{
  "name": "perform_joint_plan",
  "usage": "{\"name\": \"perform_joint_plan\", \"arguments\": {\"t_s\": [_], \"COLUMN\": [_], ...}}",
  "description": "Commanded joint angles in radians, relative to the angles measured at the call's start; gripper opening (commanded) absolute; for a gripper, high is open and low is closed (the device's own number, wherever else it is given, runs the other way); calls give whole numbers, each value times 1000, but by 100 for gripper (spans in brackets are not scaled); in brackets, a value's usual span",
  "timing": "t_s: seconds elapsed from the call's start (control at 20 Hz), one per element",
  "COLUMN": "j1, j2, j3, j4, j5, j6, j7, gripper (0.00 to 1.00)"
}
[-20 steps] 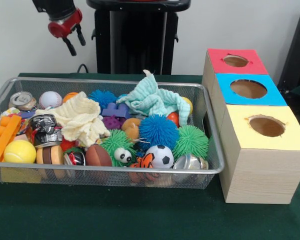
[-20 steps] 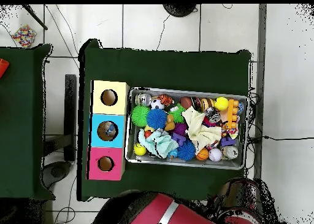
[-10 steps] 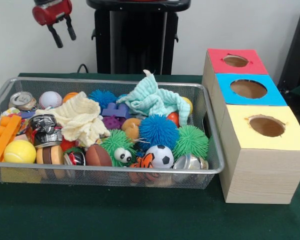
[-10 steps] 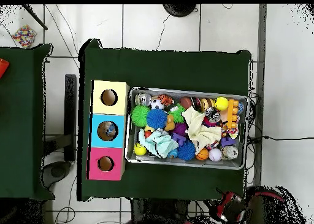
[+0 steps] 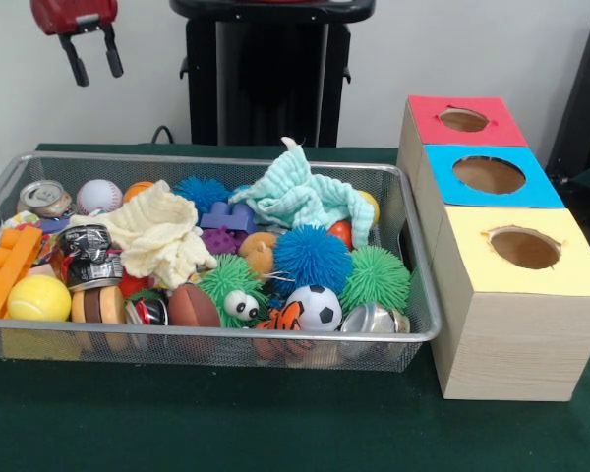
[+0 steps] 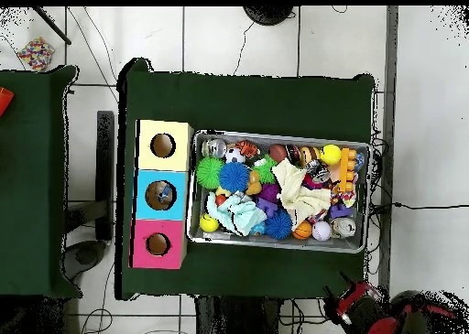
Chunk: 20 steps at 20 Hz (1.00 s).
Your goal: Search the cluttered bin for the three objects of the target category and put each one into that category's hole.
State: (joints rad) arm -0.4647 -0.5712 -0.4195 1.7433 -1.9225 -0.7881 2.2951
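Higher and further toward 10 o'clock than before, the claw [image 5: 91, 60] hangs open, empty, above the green table [image 5: 275, 423] beside the bin [image 5: 226, 344].

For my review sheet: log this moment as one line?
claw: open, empty, raised beyond bin's corner | bin: full, untouched | holes: red, blue, yellow

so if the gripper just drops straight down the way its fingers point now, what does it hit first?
Probably not the bin. The gripper hangs open, fingers down, high at the bin's far corner near the can. Overhead puts it off the table's edge, so likely floor; depth is unclear.
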Motion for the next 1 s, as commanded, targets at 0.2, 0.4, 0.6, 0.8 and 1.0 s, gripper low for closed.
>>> {"name": "perform_joint_plan", "arguments": {"t_s": [0.2, 0.4, 0.6, 0.8, 1.0], "j1": [-7, -25, -32, -45, -33], "j2": [7, 7, 17, 28, 35], "j3": [193, 218, 235, 250, 241], "j4": [-108, -109, -119, -122, -129], "j5": [102, 177, 251, 321, 334], "j6": [-26, -14, 20, 30, 37], "j7": [78, 65, 42, 1, -1], "gripper": [100, 100, 100, 100, 100]}}
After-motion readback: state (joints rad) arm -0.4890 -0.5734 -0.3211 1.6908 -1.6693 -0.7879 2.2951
